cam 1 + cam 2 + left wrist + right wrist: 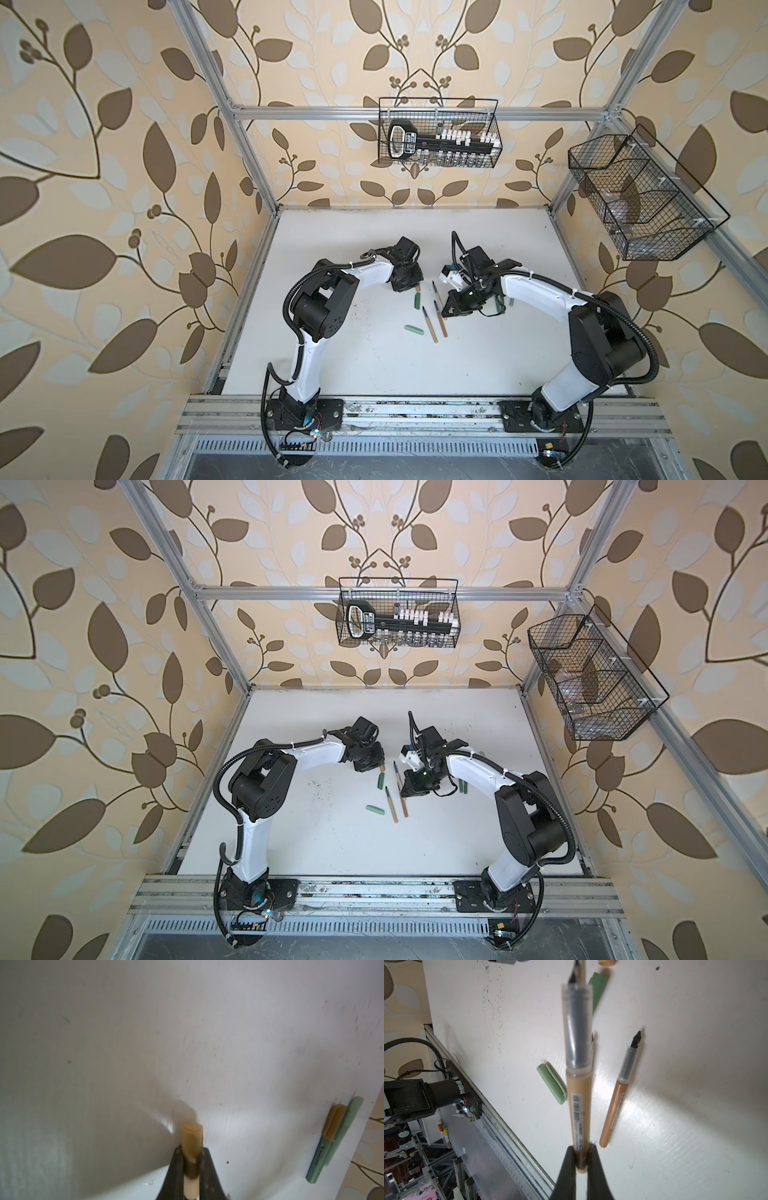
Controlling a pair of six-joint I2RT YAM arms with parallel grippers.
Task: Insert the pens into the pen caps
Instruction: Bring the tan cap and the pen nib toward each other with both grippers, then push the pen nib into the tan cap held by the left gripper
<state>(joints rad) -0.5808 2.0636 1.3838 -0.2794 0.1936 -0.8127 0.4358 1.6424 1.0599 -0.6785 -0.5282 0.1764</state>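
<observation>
My left gripper [192, 1151] is shut on a tan pen cap [192, 1138], whose rounded end sticks out past the fingers [417, 286]. My right gripper [580, 1149] is shut on the rear end of a tan pen [578, 1084]. Its dark tip points toward the left gripper [413, 284], a short gap away in both top views. Below them on the table lie two more tan pens [430, 328] [443, 325], a dark green cap [417, 300] and a pale green cap [414, 330].
Two green pens [332, 1147] lie side by side near the table's right edge, one with a tan cap [335, 1122] on its end. They are partly hidden under the right arm [536, 291]. Wire baskets [440, 133] hang on the walls.
</observation>
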